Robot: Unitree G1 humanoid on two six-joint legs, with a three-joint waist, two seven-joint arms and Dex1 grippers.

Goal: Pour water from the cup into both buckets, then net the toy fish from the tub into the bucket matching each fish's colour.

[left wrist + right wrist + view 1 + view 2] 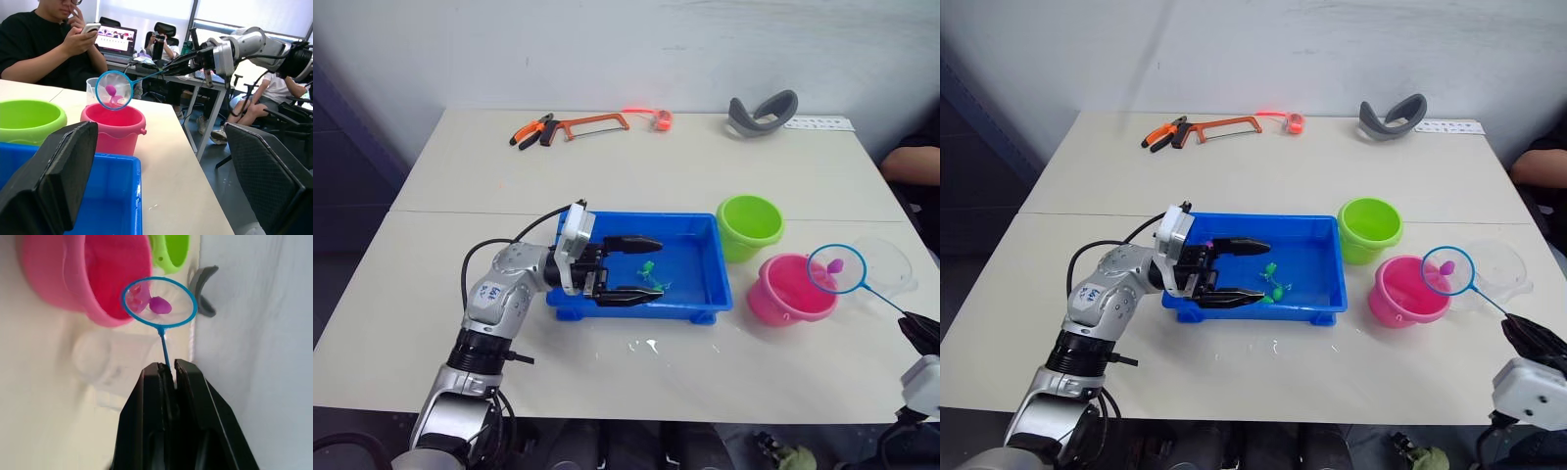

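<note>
Net (837, 269) holds one pink fish (836, 264) above pink bucket (788, 291), handle pinched in right gripper (168, 366); green bucket (749, 223) and cup (886, 262) adjacent. Left gripper (651, 266) spread wide over tub (710, 284), green fish (651, 277) inside

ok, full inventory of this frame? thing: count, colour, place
tub: 1, blue, table centre
toy fish: green ones, count unclear, in tub; 1 pink in net
net: 1, blue rim, above pink bucket's far edge
buckets: 1 lime green, right of tub; 1 pink, nearer than green
cup: 1, clear, right of pink bucket
hacksaw: 1, orange, far edge
pliers: orange-black, beside hacksaw
grey curved object: 1, far right
person: black shirt, holding phone
left gripper: jaws open, over tub
right gripper: jaws shut on net handle
</note>
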